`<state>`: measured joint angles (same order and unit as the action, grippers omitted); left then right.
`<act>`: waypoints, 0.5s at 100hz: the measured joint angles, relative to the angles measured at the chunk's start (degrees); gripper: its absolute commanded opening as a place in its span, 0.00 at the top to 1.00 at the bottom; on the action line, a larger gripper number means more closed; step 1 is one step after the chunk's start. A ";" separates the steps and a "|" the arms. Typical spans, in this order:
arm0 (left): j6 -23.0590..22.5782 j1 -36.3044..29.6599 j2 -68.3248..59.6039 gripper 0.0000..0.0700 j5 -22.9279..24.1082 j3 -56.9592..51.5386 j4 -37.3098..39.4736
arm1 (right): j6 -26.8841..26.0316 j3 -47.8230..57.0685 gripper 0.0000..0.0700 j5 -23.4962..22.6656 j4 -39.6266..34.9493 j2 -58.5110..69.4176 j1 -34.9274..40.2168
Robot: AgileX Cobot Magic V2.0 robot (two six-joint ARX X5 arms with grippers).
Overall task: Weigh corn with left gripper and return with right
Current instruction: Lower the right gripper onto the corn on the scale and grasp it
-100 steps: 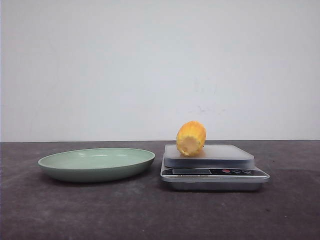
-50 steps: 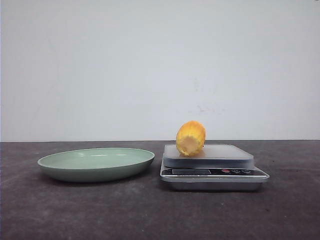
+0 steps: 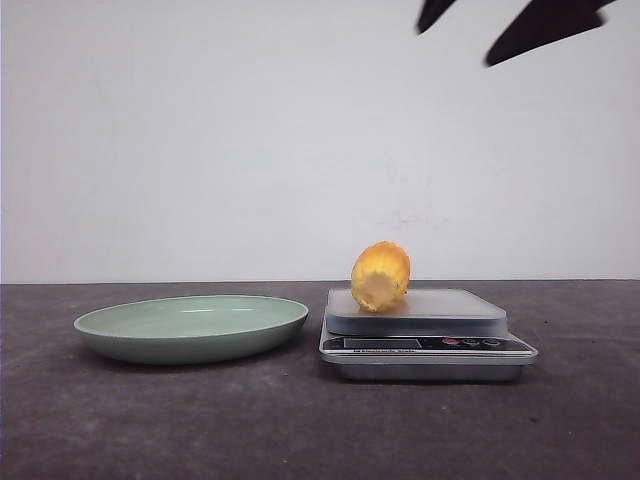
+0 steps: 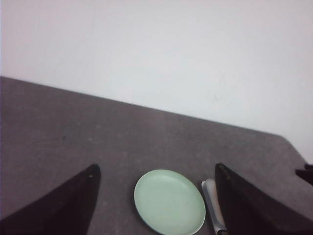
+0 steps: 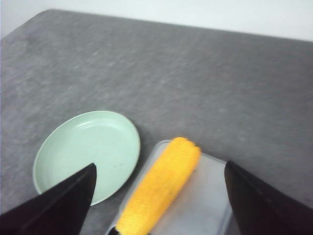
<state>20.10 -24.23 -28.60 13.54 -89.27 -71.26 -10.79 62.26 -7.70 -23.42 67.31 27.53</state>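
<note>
The corn (image 3: 381,276) is a yellow-orange cob. It lies on the platform of the silver kitchen scale (image 3: 428,345), its pale cut end facing the front. In the right wrist view the corn (image 5: 161,191) lies across the scale (image 5: 208,208). My right gripper (image 5: 160,166) is open and empty, high up, to the right of the corn. Its black fingers (image 3: 540,25) show at the top right of the front view. My left gripper (image 4: 155,168) is open and empty, high above the plate (image 4: 169,200). It is outside the front view.
A shallow pale green plate (image 3: 192,327) stands empty on the dark table, left of the scale. It also shows in the right wrist view (image 5: 85,152). A white wall rises behind the table's far edge.
The right gripper's black fingers have come into the front view at the top right. The corn, scale and plate have not moved.
</note>
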 measured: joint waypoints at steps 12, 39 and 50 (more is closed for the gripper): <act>-0.22 0.00 0.02 0.40 0.02 0.00 -1.14 | -1.20 3.45 0.24 0.24 -0.42 7.08 1.99; -0.72 0.00 0.02 0.40 0.17 0.00 -3.54 | -4.55 4.68 0.24 1.92 -0.81 19.23 3.89; -0.92 0.00 0.02 0.40 0.22 0.00 -3.58 | -5.60 4.68 0.25 3.08 -1.09 22.58 3.93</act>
<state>19.18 -24.23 -28.58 13.76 -89.27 -74.85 -16.38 66.94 -4.62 -24.51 89.89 31.46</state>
